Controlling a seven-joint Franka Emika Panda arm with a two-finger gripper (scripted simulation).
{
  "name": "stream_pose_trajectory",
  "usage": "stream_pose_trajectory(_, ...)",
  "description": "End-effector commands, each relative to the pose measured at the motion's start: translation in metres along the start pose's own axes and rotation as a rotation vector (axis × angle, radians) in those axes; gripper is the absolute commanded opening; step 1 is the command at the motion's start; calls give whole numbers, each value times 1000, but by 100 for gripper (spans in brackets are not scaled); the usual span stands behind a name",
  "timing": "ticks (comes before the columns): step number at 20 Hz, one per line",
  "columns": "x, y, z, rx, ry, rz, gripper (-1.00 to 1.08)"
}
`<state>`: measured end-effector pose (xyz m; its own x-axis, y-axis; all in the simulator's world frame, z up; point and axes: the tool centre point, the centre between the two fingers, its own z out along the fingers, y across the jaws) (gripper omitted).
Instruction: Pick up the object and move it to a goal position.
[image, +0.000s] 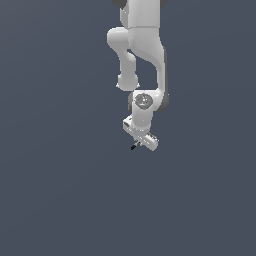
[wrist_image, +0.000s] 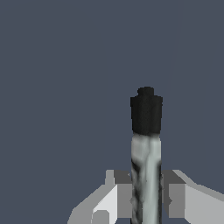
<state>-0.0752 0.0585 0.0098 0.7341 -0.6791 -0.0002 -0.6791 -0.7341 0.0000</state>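
Note:
In the wrist view the object (wrist_image: 146, 166), a thin stick with a mottled grey shaft and a black tip, stands between my two white fingers (wrist_image: 177, 199), which press against its shaft from both sides. My gripper (wrist_image: 146, 197) is shut on it. In the exterior view the white arm hangs down from above, and the gripper (image: 137, 144) sits at its lower end with the object's dark tip (image: 133, 147) sticking out just below it. The rest of the shaft is hidden inside the hand there.
A plain dark blue-grey surface (image: 60, 190) fills everything around the arm in both views. No other objects or edges show.

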Motion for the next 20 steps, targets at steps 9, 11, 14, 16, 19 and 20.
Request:
stream_pose_trajectory(9, -7, 10, -2, 0, 0, 0, -100)
stream_pose_trajectory(11, -10, 16, -4, 0, 0, 0, -100)
stream_pose_trajectory(14, -18, 27, -7, 0, 0, 0, -100)
stream_pose_trajectory(16, -23, 36, -9, 0, 0, 0, -100)
stream_pose_trajectory(19, -31, 47, -12, 0, 0, 0, -100)
stream_pose_trajectory(20, -33, 50, -13, 0, 0, 0, -100)
